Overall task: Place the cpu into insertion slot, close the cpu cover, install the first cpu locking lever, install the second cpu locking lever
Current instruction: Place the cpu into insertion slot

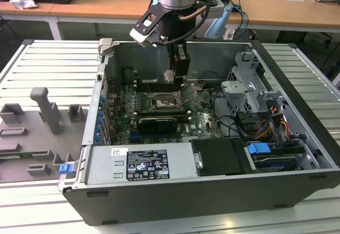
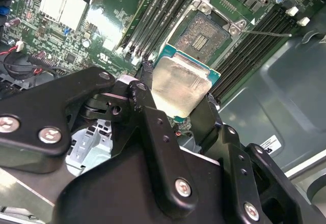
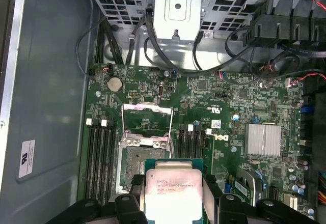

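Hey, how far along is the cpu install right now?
Nothing is finished yet. The gripper holds the cpu above the insertion slot, whose recess is bare. The cpu cover is swung open. Seating the chip, closing the cover and locking it down are all left.

I'm counting one gripper [image 3: 173,206], one cpu [image 3: 173,191], one insertion slot [image 3: 131,169], one cpu cover [image 3: 146,116], two banks of memory slots [image 3: 101,158], one coin battery [image 3: 115,84] and one finned heatsink [image 3: 263,139], all sitting inside one computer case [image 1: 159,199].
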Robot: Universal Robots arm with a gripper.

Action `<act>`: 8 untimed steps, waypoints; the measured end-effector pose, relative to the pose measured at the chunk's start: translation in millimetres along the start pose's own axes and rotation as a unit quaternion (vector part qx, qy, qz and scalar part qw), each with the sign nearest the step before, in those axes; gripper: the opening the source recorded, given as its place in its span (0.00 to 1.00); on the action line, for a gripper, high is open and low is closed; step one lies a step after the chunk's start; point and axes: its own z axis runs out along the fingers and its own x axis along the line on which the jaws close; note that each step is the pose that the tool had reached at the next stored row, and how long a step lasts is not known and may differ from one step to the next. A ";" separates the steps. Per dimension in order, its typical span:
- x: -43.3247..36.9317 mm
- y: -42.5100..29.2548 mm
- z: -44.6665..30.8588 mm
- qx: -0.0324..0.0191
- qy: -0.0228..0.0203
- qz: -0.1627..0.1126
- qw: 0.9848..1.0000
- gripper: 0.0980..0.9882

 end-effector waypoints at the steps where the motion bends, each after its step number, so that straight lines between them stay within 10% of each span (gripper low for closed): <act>1: 0.0 0.0 0.5 0.000 0.000 0.000 1.000 0.49; 8: -0.1 -0.4 4.1 0.000 0.000 0.001 1.000 0.49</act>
